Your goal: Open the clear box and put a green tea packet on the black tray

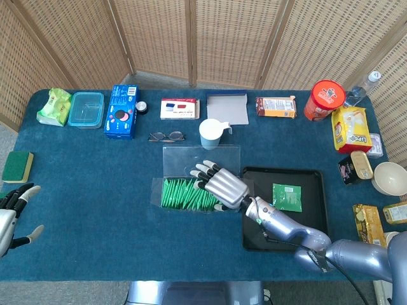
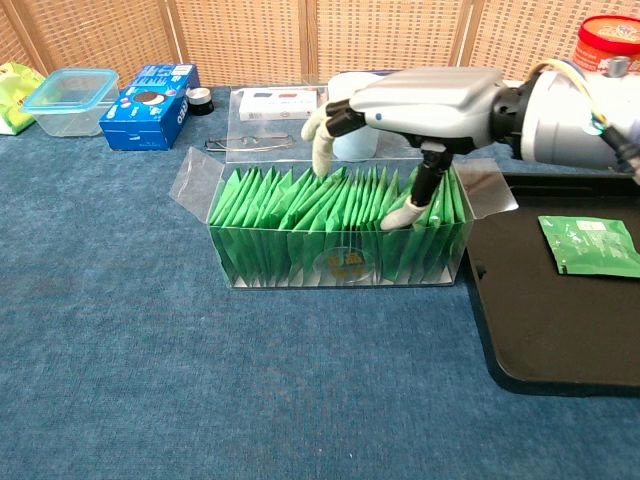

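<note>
Wicker screens back a blue-covered counter (image 1: pixel 95 190). Little writing on the goods is legible at this size. The clear box (image 2: pixel 340 235), lid open, stands mid-counter, packed with upright green tea packets (image 2: pixel 290 215). The right hand (image 2: pixel 415 100) hovers flat above them, fingers spread, thumb tip down among the packets, gripping nothing. One green packet (image 2: pixel 590 247) lies on the black tray (image 2: pixel 540 330) just right of the box. The left hand (image 1: pixel 11 213) is open at the counter's left edge.

The table (image 1: pixel 95 190) is seen from high overhead; the box (image 2: pixel 340 235) and tray (image 2: pixel 560 320) are shared, viewed low and close from the chest.
</note>
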`<state>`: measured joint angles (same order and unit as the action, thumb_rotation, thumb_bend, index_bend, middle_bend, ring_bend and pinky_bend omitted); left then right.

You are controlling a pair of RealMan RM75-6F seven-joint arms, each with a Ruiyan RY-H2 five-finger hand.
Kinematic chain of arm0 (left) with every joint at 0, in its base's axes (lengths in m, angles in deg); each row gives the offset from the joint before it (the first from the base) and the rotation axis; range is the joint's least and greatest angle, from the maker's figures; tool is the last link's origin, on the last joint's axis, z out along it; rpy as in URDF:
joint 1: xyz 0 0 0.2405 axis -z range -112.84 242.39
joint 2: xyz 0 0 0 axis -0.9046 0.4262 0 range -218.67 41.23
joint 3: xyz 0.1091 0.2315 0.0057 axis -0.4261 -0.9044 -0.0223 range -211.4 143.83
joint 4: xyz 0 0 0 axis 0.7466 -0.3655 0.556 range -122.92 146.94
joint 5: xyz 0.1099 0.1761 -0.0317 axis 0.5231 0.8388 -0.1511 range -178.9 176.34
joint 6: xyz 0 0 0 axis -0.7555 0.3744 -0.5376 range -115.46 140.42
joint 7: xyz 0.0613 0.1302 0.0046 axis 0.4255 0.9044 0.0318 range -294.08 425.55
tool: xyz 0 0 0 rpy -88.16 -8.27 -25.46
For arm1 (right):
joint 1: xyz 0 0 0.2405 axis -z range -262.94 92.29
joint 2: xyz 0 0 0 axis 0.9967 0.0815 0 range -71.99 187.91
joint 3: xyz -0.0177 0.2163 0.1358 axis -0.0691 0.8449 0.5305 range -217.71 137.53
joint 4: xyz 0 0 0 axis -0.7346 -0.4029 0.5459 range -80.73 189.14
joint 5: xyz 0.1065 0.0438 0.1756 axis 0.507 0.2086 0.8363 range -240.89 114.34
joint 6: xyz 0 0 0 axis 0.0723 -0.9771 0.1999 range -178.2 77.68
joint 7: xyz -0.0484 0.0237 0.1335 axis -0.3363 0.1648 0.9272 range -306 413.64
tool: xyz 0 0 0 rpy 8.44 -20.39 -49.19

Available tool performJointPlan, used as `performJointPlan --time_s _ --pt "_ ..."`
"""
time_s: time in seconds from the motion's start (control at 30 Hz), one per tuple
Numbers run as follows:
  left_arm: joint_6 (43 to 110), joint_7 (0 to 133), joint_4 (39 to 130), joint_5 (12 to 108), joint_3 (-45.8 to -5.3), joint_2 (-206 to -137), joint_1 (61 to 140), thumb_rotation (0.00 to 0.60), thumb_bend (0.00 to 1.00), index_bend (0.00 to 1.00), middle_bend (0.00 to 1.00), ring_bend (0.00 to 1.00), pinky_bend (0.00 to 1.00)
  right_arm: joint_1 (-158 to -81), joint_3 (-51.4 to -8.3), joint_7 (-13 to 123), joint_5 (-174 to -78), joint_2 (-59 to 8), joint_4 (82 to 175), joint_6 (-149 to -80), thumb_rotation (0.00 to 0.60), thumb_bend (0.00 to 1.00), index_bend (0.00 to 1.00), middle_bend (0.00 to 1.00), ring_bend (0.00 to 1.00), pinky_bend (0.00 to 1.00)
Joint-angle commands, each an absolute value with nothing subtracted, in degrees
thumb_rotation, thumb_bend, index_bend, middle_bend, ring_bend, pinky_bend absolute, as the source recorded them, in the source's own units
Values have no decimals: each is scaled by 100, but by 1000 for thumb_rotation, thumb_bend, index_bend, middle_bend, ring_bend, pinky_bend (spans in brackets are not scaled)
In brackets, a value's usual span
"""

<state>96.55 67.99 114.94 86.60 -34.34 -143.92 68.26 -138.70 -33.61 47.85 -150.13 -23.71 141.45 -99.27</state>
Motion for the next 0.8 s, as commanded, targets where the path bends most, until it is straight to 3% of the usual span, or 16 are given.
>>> performJointPlan --time_s 0.03,0.8 --pt "9653 6791 11486 8659 -3435 -14397 6826 600 204 135 133 158 241 -13919 -3323 4768 -14991 -2403 14134 -9881 600 89 307 158 67 90" --pt "9680 6725 11424 8670 -3454 -14407 6796 600 204 135 133 158 241 -14173 -3180 4511 -14723 -2639 13935 -9670 600 89 313 159 67 90"
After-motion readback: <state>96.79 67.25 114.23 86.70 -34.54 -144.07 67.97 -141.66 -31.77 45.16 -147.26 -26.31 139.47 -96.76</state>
